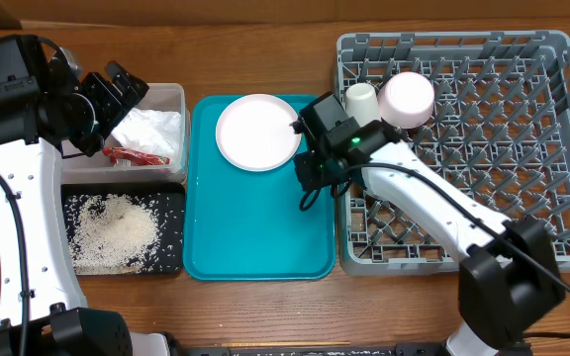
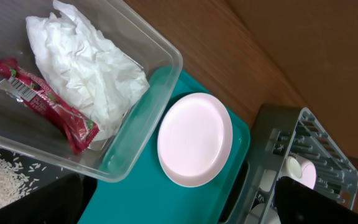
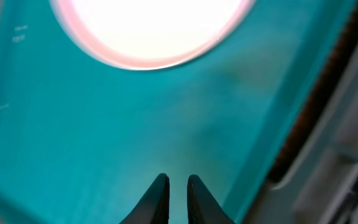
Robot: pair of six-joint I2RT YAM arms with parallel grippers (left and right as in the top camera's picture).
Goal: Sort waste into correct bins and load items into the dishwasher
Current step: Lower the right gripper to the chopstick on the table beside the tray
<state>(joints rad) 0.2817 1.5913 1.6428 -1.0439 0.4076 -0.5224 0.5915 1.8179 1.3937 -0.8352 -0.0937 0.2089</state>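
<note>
A pale pink plate [image 1: 258, 132] lies at the far end of the teal tray [image 1: 255, 222]. My right gripper [image 1: 312, 170] hovers over the tray's right edge, just right of the plate [image 3: 151, 28]; its fingertips [image 3: 160, 182] stand almost together with nothing between them. The clear tub [image 1: 173, 94] holds the crumpled napkin [image 1: 156, 129] and the red wrapper [image 1: 137, 156]. My left gripper [image 1: 117, 94] hangs open above the tub's far left corner, empty. Rice [image 1: 115, 229] covers the black tray [image 1: 171, 203]. A white cup [image 1: 361, 99] and a pink bowl [image 1: 407, 97] sit in the grey rack [image 1: 522, 198].
The rack stands right against the teal tray's right side. Tub and black tray line the teal tray's left side. Bare wooden table shows along the front edge and behind the tray. The left wrist view shows napkin [image 2: 86, 65], wrapper [image 2: 42, 99] and plate [image 2: 194, 140].
</note>
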